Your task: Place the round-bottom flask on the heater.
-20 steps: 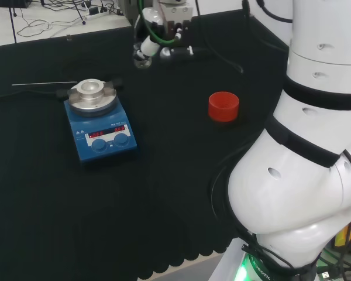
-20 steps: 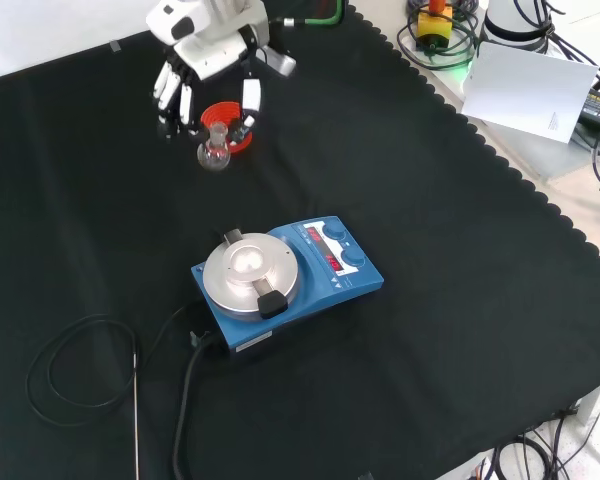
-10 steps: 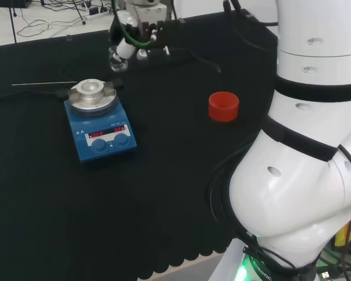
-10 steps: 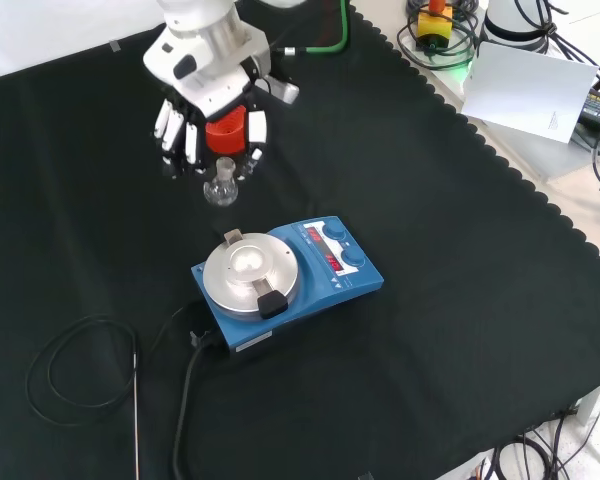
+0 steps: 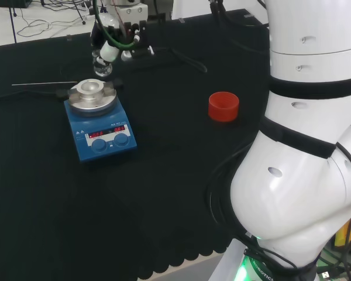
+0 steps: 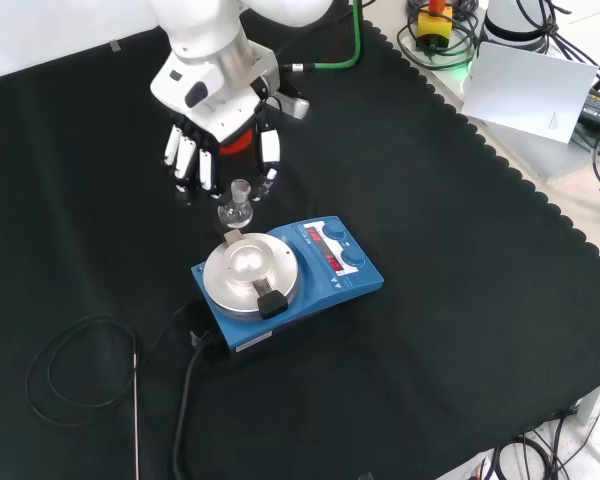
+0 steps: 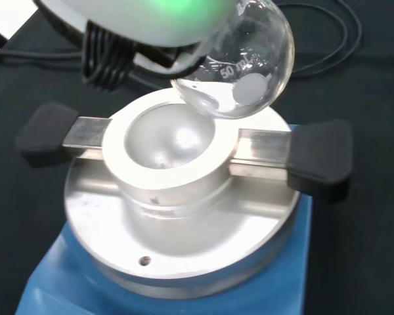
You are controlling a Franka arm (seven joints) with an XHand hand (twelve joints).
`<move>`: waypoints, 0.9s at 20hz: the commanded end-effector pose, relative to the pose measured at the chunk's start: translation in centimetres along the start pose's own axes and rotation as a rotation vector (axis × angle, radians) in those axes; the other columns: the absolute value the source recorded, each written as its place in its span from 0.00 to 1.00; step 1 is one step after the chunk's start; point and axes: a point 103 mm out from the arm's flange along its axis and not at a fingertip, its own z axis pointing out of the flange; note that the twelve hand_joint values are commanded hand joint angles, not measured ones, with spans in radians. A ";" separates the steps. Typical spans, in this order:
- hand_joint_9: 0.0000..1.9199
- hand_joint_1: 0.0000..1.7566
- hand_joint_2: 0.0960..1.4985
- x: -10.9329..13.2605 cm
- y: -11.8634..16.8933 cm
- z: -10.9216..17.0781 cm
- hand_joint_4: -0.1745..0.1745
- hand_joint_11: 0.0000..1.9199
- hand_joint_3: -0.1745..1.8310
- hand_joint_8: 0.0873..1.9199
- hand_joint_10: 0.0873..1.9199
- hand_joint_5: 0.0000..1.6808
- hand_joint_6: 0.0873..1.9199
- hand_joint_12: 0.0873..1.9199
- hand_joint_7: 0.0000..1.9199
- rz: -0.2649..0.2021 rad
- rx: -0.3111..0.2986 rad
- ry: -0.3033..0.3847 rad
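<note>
Here, round-bottom flask upright, neck up, above heater

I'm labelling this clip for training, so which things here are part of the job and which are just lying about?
In the job:
- round-bottom flask, held in the hand
- heater, its metal cup empty

Lying about:
- red cup
- black cable beside the heater
- thin rod

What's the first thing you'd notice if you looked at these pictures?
The robot's black and white hand dangling a little round glass flask just above the blue heater in the middle of the black cloth. Close up, the flask's bulb hangs over the heater's shiny metal bowl. A red cup sits off alone.
</note>
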 end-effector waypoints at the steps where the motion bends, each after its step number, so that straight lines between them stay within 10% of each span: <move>1: 0.45 0.63 0.36 1.8 0.5 0.6 1.00 0.34 0.51 0.31 0.21 0.71 0.45 0.63 0.30 -0.030 0.027 -0.015; 18: 0.45 0.63 0.35 3.2 2.4 2.3 1.00 0.34 0.52 0.31 0.21 0.71 0.45 0.63 0.30 -0.075 0.069 -0.012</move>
